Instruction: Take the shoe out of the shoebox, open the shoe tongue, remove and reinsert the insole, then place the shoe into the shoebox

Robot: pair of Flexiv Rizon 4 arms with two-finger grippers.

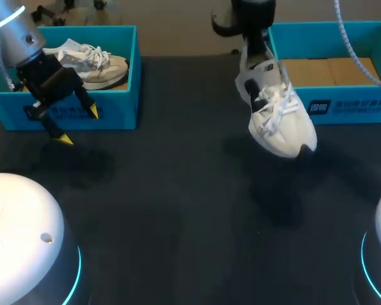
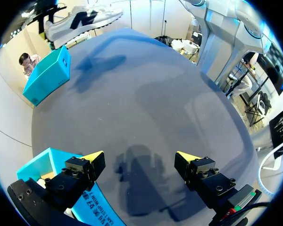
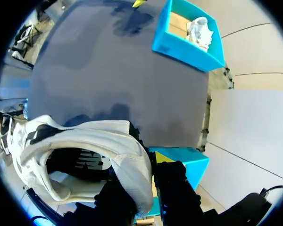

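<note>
A white shoe (image 1: 278, 114) with white laces hangs toe-down over the table, in front of the right blue shoebox (image 1: 352, 108). My right gripper (image 1: 253, 56) is shut on its heel. In the right wrist view the shoe (image 3: 85, 146) shows its open mouth, and its heel wall sits pinched in the right gripper (image 3: 144, 181). A second white shoe (image 1: 92, 63) lies in the left blue shoebox (image 1: 114, 117). My left gripper (image 1: 78, 125) hovers open and empty at that box's front wall. Its spread fingers (image 2: 96, 157) stand over bare table.
The right shoebox's brown cardboard floor (image 1: 330, 70) holds nothing. The dark table (image 1: 178, 210) stretches between the two boxes. White rounded robot bases (image 1: 19, 235) sit at the near corners. From the right wrist, the far box (image 3: 179, 44) with its shoe (image 3: 200, 28) shows ahead.
</note>
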